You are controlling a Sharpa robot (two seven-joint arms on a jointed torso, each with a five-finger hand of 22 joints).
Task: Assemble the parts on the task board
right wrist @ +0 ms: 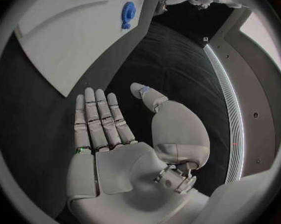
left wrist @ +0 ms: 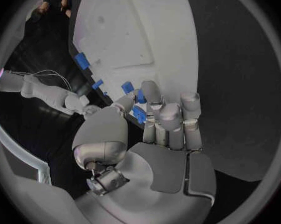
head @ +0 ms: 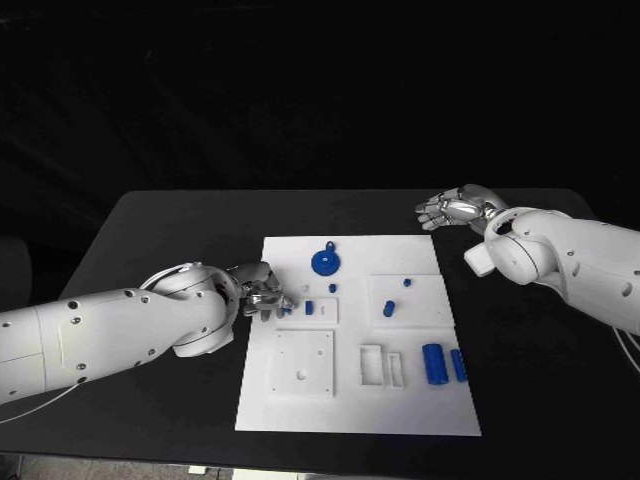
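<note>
task board (head: 352,400): white plate lying in the middle of the black table (head: 176,215), long side running from the near edge toward the far edge.

left hand (head: 264,293): at the board's left edge, about halfway along it. fingers curled together and pinching a small blue part (left wrist: 139,114) between thumb and fingertips; part sits just above the board, contact with it cannot be told.

right hand (head: 457,210): off the board, over bare table beyond its far right corner. fingers apart and straight, palm empty.

other parts: blue gear (head: 327,263) near the far edge; a small blue peg (head: 388,308) toward the right edge; 2 blue cylinders (head: 444,364) side by side near the near right corner; small blue pieces (head: 312,309) beside the left hand.

risks, judged:
- the pinch looks shallow; the part may twist or slip out as it is set into its seat.
- curled fingers close to neighbouring blue pieces may knock them.
- a downward push at the edge may shift the board, since nothing steadies it.
</note>
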